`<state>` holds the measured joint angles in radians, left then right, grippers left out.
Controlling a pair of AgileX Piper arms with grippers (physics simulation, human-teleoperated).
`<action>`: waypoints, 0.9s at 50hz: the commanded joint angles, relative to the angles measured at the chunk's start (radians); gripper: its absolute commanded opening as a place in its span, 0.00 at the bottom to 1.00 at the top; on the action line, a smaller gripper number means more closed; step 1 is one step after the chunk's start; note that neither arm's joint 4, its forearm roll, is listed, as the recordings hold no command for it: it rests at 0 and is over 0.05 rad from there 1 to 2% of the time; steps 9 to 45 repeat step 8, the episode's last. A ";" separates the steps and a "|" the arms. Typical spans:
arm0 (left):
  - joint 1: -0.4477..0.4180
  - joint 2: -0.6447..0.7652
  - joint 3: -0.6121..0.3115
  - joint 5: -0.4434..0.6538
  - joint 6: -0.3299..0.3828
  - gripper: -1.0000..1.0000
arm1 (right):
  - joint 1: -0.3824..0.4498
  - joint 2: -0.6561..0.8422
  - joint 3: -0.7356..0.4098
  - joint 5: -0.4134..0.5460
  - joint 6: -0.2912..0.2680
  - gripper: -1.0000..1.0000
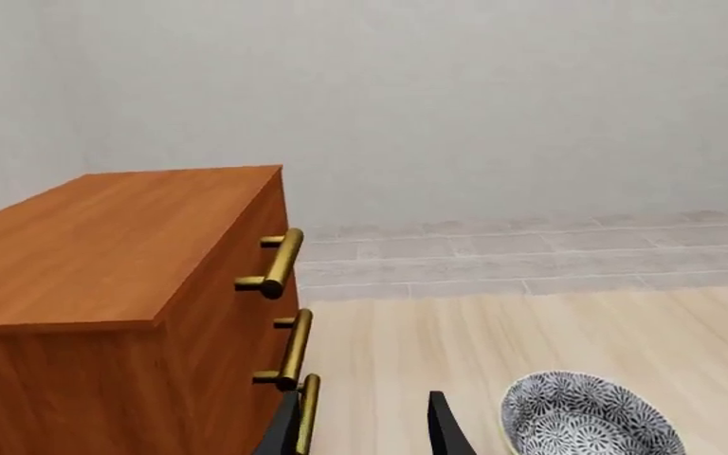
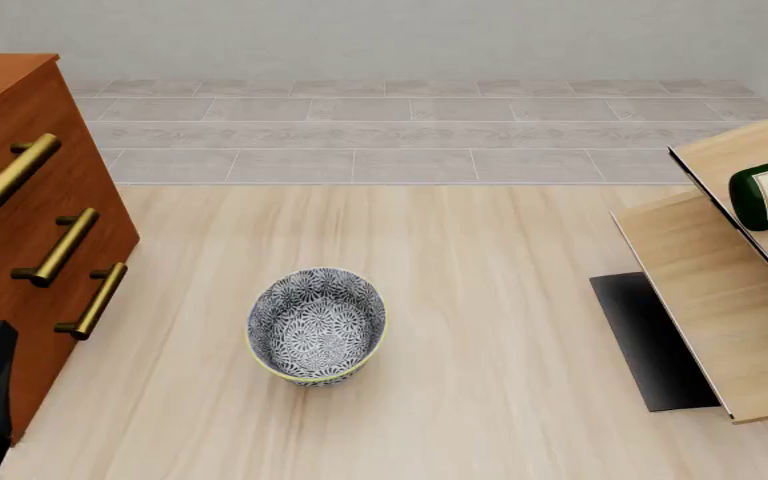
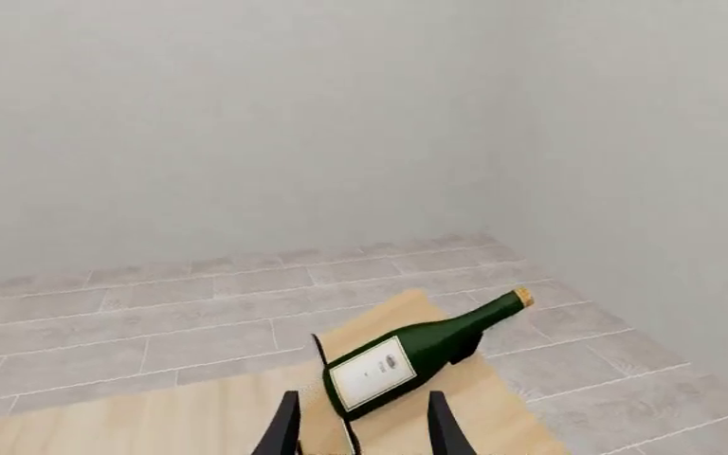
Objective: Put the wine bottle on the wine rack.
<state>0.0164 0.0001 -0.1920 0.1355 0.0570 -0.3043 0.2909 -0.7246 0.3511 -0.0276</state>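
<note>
Right gripper (image 3: 361,422): black fingers apart, nothing between them. Just ahead of the tips lies the dark green glass wine bottle (image 3: 405,365), white label up, tan cork pointing away from the gripper. It rests on its side on the pale-wood slanted-panel wine rack (image 3: 402,318). In the front view only the bottle's butt end shows on the rack, at the right edge.

Judgement: placement looks done; the step in hand is clearing off. Back the right gripper straight away along its finger line, jaws kept wide, without brushing the label end: the panel slopes, so a nudge could roll the bottle.

Left gripper (image 1: 361,427): fingers spread, empty, beside the reddish-brown drawer cabinet (image 1: 111,284); patterned ceramic bowl (image 1: 588,417) just past its other finger. It isn't needed.
</note>
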 commanded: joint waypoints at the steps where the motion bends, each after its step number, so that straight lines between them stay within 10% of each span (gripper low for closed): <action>1: 0.003 0.000 -0.022 0.017 0.008 1.00 | 0.030 -0.053 0.000 0.044 -0.026 1.00; 45: 0.008 0.000 -0.038 0.032 0.014 1.00 | 0.042 -0.077 0.012 0.065 -0.024 1.00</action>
